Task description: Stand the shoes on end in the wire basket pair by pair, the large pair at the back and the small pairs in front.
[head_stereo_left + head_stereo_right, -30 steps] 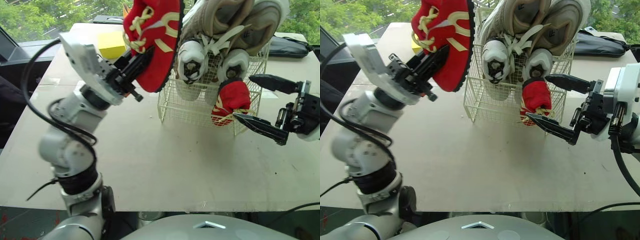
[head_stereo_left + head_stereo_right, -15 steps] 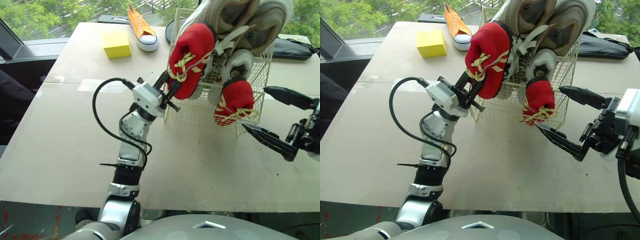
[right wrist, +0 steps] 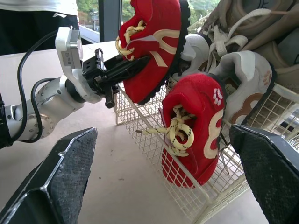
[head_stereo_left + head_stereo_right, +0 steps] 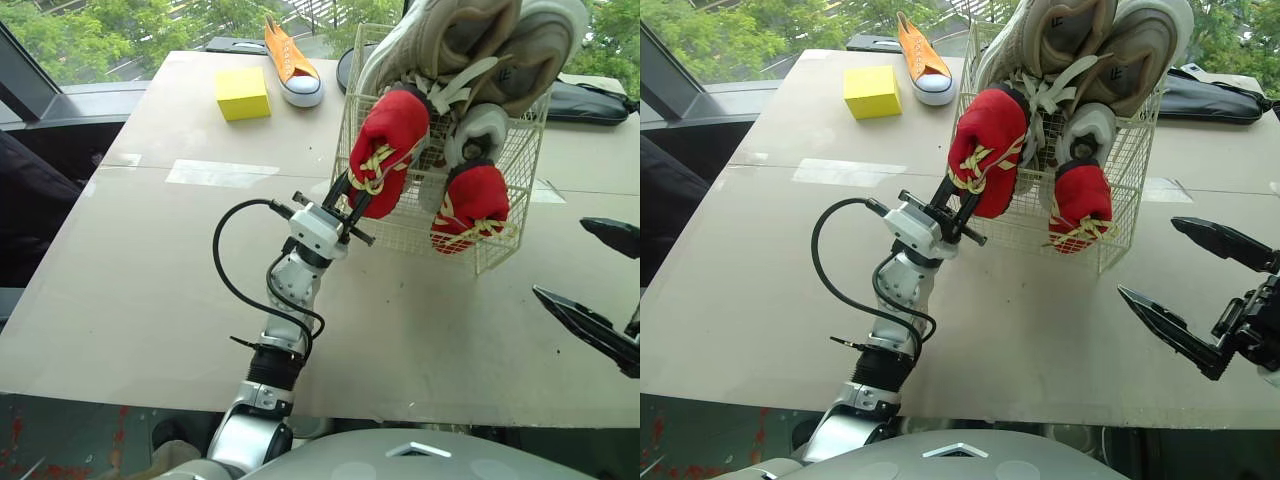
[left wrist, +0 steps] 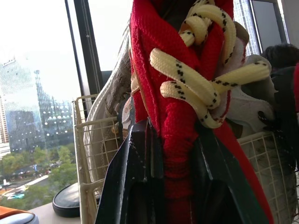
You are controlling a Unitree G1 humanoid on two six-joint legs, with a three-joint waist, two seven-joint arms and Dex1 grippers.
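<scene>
Right eye view takes in the pale, matt table (image 4: 760, 260), on which the wire basket (image 4: 1135, 150) stands, a box of thin cream-coated mesh. Wedged at the basket's back, the large pair (image 4: 1090, 50) of beige-grey trainers rises well above the basket's rim, with thick rubbery soles and loose flat laces. A small white pair (image 4: 1085, 130) sits in front of them inside the basket. The first red shoe (image 4: 1081, 205), soft cloth with cream rope laces, stands on end at the basket's front right corner. The second red shoe (image 4: 988, 150) hangs over the basket's front left rim. The left gripper (image 4: 958, 205) has its black fingers clamped on the cloth by the lacing. The right gripper (image 4: 1148, 258), well clear of the basket's right side, is spread wide and empty. Judging by this, the red pair is being completed: the next move is to lower this shoe in beside its mate, then let go without snagging laces on wire. An orange canvas shoe (image 4: 918, 55) lies beyond the basket's left side, near a yellow block (image 4: 870, 92)
</scene>
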